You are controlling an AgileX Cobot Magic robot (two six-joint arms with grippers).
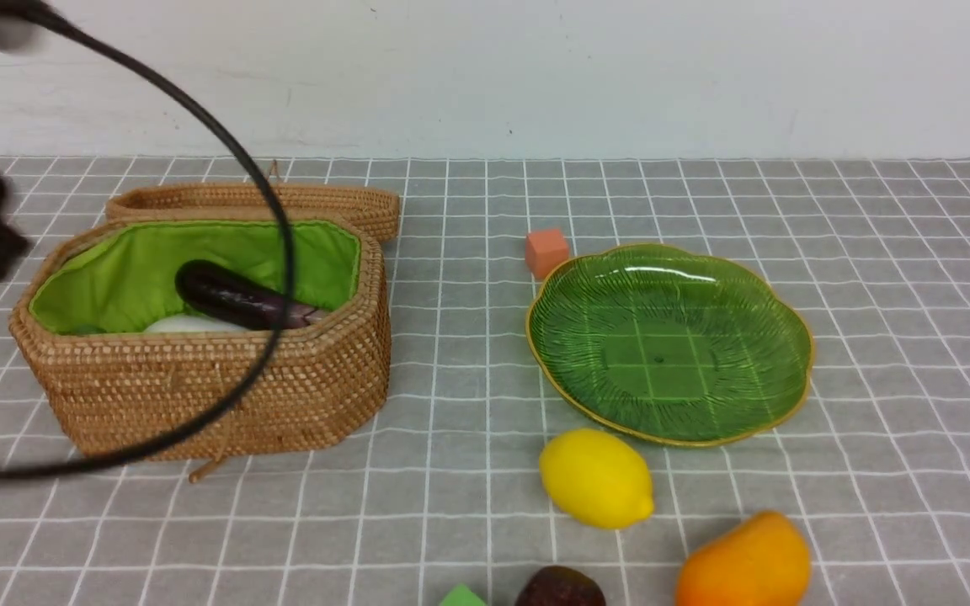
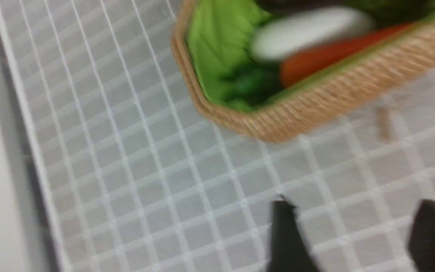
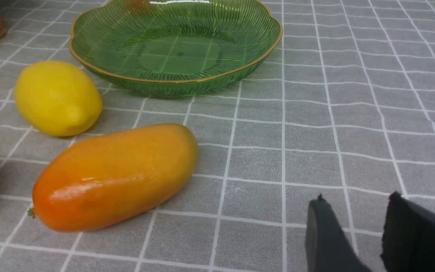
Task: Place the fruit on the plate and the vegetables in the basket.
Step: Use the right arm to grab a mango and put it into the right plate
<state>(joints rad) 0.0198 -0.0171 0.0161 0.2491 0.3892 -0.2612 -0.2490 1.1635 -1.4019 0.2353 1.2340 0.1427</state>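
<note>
At left of gridded cloth [image 1: 451, 353], wicker basket [image 1: 325, 379] holds eggplant [image 1: 232, 299], white vegetable [image 1: 186, 323], dark green vegetable and, in blurred wrist view, seemingly carrot [image 2: 327, 56]. At right, lemon [image 1: 596, 477], mango [image 1: 746, 566], maroon fruit [image 1: 561, 589] lie on cloth, nearer than green plate [image 1: 670, 345]. Left gripper [image 2: 357, 211], right gripper [image 3: 357, 200]: jaws parted, gripping nothing.

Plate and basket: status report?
Left gripper, right gripper open, empty. Eggplant, carrot, white vegetable, dark green vegetable in basket. Plate bare; lemon, mango, maroon fruit on cloth. Nothing blocking.

Three fruits [image 1: 596, 477] [image 1: 744, 564] [image 1: 561, 589], four vegetables [image 1: 241, 300] [image 1: 186, 324] [image 2: 327, 56], one basket [image 1: 199, 387], one plate [image 1: 798, 380], two small blocks [image 1: 546, 252] [image 1: 461, 598].
</note>
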